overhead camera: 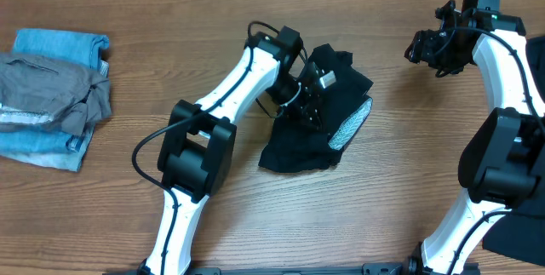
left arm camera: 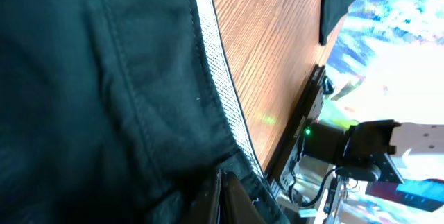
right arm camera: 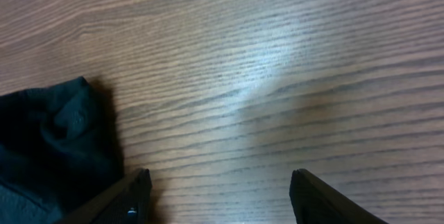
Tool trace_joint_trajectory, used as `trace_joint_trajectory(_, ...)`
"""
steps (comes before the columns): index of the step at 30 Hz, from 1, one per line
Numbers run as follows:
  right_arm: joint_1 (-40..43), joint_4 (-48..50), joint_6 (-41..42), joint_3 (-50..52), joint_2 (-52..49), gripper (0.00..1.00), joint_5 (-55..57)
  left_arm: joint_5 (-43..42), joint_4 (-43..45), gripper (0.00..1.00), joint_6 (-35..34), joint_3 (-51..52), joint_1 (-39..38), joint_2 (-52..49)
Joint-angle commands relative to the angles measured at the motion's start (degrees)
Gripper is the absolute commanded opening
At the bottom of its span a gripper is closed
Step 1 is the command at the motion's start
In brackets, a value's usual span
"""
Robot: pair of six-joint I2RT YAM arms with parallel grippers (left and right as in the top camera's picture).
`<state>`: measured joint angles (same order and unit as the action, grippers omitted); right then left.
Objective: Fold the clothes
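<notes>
Empty above the black shorts (overhead camera: 298,147), the left gripper (left arm camera: 220,195) has its jaws drawn nearly together with dark cloth beneath them, just beside the whitish waistband lining (left arm camera: 222,99). The right gripper (right arm camera: 218,182) hangs with its jaws spread wide over bare table (right arm camera: 291,57), holding nothing, one corner of the shorts lying just off its left finger. The shorts sit mid-table between the two arms, rumpled and only loosely doubled. Their long axis runs from the far side down toward the near side, leaning left as it comes nearer, and the lining faces the right arm. No neat fold shows yet, so flattening and folding look mostly ahead. A pile of blue and grey garments (overhead camera: 51,96) lies well apart at the left edge, seemingly finished.
</notes>
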<state>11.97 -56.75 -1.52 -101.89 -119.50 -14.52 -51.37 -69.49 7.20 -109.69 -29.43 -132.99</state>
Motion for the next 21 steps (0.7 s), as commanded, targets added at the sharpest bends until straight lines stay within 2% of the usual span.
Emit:
trace_joint_trajectory(1, 0.17, -0.07, -0.17, -0.44, 0.63, 0.68, 0.57, -3.37, 3.28, 0.05, -2.62, 4.04, -1.75, -0.42)
trace_joint_trajectory(3, 0.15, -0.09, -0.17, -0.44, 0.61, 0.68, 0.57, -7.89, 5.05, 0.06, -3.37, 7.04, -2.54, -0.42)
trace_joint_trajectory(6, 0.15, -0.09, -0.17, -0.44, 0.59, 0.68, 0.57, -8.74, 5.53, 0.11, -3.37, 8.61, -3.02, -0.42)
trace_joint_trajectory(9, 0.15, -0.17, -0.17, -0.44, 0.59, 0.68, 0.57, -8.72, 11.56, 0.33, -6.03, 12.94, -3.61, -0.42)
trace_joint_trajectory(11, 0.15, -0.2, -0.17, -0.44, 0.59, 0.68, 0.57, -8.68, 17.59, 0.54, -10.1, 16.65, -3.76, -0.42)
trace_joint_trajectory(12, 0.15, -0.2, -0.17, -0.44, 0.59, 0.68, 0.57, -8.68, 22.23, 0.72, -12.66, 19.34, -3.76, -0.42)
trace_joint_trajectory(13, 0.15, -0.2, -0.17, -0.44, 0.59, 0.68, 0.57, -8.7, 25.38, 0.8, -14.34, 21.27, -3.76, -0.42)
trace_joint_trajectory(14, 0.15, -0.2, -0.17, -0.44, 0.59, 0.68, 0.57, -8.72, 27.36, 0.84, -15.17, 22.49, -3.65, -0.42)
trace_joint_trajectory(15, 0.15, -0.2, -0.17, -0.44, 0.59, 0.68, 0.55, -8.79, 27.67, 0.85, -15.17, 22.75, -3.58, -0.42)
trace_joint_trajectory(17, 0.15, -0.2, -0.17, -0.44, 0.59, 0.68, 0.55, -10.49, 27.96, 0.8, -15.23, 22.49, -3.58, -0.42)
trace_joint_trajectory(19, 0.15, -0.39, -0.17, -0.44, 0.59, 0.68, 0.55, -16.48, 27.32, 0.76, -17.99, 19.78, -3.58, -0.35)
trace_joint_trajectory(21, 0.15, -0.46, -0.15, -0.44, 0.59, 0.68, 0.55, -18.99, 25.62, 0.76, -18.01, 15.39, -3.58, 0.0)
